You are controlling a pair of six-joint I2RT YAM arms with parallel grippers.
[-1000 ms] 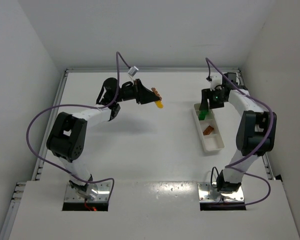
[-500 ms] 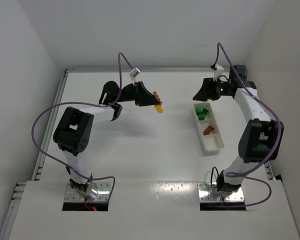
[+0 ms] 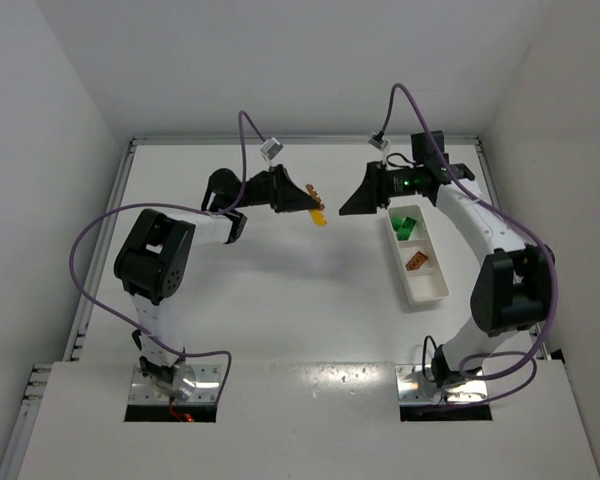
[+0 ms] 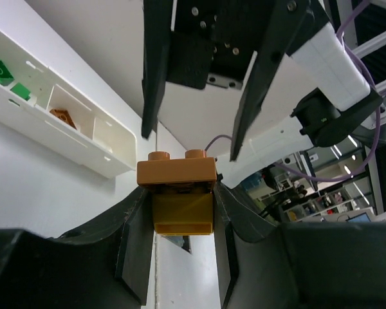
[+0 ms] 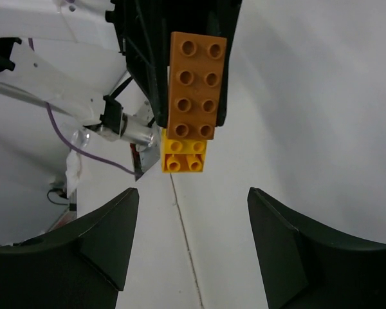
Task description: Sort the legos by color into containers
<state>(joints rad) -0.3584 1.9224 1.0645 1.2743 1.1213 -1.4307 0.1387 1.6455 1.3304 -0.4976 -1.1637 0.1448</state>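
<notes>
Left claw [image 3: 312, 203] closed on a yellow brick [image 4: 183, 211], an orange brick [image 4: 177, 174] stacked on it; pair held in the air over the table [image 3: 280, 290]. Studs faced the right arm. Orange brick's long axis ran top to bottom in the right wrist view (eight studs counted), yellow showing at its lower end. Right claw [image 3: 352, 200] spread wide, holding nothing, near the bricks but apart. Right of it, the tray [image 3: 430, 292]: green bricks [image 3: 405, 224] in the far compartment, an orange piece [image 3: 416, 261] in the middle one.
</notes>
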